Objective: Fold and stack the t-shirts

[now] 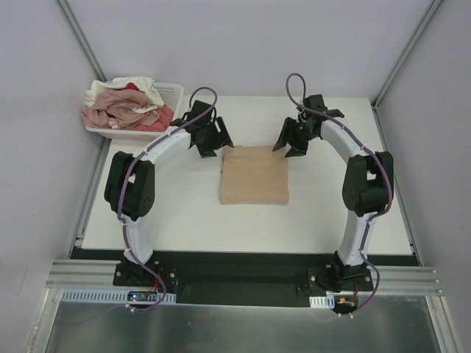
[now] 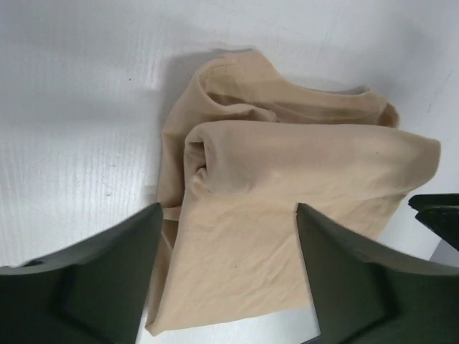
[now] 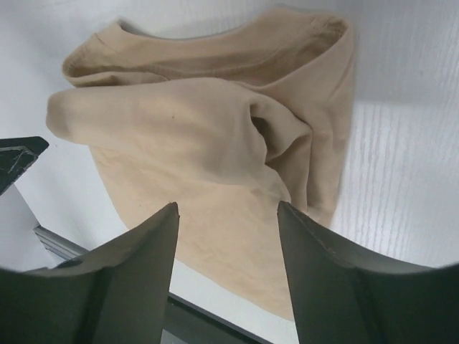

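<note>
A tan-beige t-shirt (image 1: 255, 175) lies folded into a rectangle in the middle of the white table. It also shows in the left wrist view (image 2: 287, 208) and the right wrist view (image 3: 215, 143). My left gripper (image 1: 213, 143) hovers open and empty just off its far left corner. My right gripper (image 1: 292, 145) hovers open and empty just off its far right corner. More t-shirts, dusty pink (image 1: 118, 110), cream-white (image 1: 110, 88) and a bit of red, are heaped in a white lattice basket (image 1: 175, 92) at the far left.
The white table (image 1: 184, 213) ends at a black strip along its near edge. Grey walls with metal posts stand close on both sides. The basket sits at the table's far left corner, close to my left arm's elbow.
</note>
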You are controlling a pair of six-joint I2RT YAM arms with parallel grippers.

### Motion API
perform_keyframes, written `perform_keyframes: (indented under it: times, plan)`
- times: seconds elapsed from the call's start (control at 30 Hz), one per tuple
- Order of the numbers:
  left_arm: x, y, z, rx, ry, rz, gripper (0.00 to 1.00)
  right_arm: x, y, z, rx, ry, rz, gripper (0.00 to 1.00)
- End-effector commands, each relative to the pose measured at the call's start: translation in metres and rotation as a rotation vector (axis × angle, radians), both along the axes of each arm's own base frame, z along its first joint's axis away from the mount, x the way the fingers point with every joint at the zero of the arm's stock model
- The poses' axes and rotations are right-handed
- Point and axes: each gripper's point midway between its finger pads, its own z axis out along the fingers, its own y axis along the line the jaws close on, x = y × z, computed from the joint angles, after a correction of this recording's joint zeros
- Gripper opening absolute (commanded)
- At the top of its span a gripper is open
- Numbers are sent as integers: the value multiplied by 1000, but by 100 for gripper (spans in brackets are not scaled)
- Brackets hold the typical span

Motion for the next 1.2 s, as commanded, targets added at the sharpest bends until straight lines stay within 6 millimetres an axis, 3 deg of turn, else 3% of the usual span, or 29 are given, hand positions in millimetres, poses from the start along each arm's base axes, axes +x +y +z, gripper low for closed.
perform_keyframes:
  times: [0.0,0.03,0.07,0.2,0.23,0.37,0.43,0.57,0.73,0.77,0.83,0.87,1.0,1.03,1.17]
  plan:
    - [8,-3,51,-44,-112,-22,92,7,4,60,51,-163,37,76]
    - [5,-2,53,-46,-114,-21,99,4,1,63,41,-174,31,83]
    - [2,-2,62,-55,-129,-26,99,0,0,65,40,-180,34,97]
    - [-13,-15,73,-89,-145,-77,99,-26,8,76,91,-219,72,97]
    - [-15,-20,74,-101,-148,-93,99,-35,14,72,116,-200,96,97]
    - [-25,-53,77,-174,-139,-202,99,-47,39,77,183,-202,172,97]
    - [-22,-58,74,-186,-132,-207,99,-43,49,76,215,-195,178,97]
    - [-6,-62,48,-173,-87,-193,99,-23,57,66,230,-185,144,97]
    - [23,-70,42,-194,-93,-204,99,9,59,52,214,-178,115,97]
    - [27,-70,32,-194,-75,-202,99,16,60,37,212,-153,107,97]
    - [36,-68,26,-196,-70,-192,99,32,58,35,222,-155,78,97]
    - [39,-67,15,-190,-51,-184,99,38,57,21,217,-132,67,97]
    - [50,-62,-6,-178,-25,-168,99,63,50,6,180,-163,42,97]
    - [53,-62,-17,-166,-13,-164,99,67,50,3,173,-176,47,97]
    - [69,-60,-30,-151,-20,-151,99,81,45,-23,148,-158,34,97]
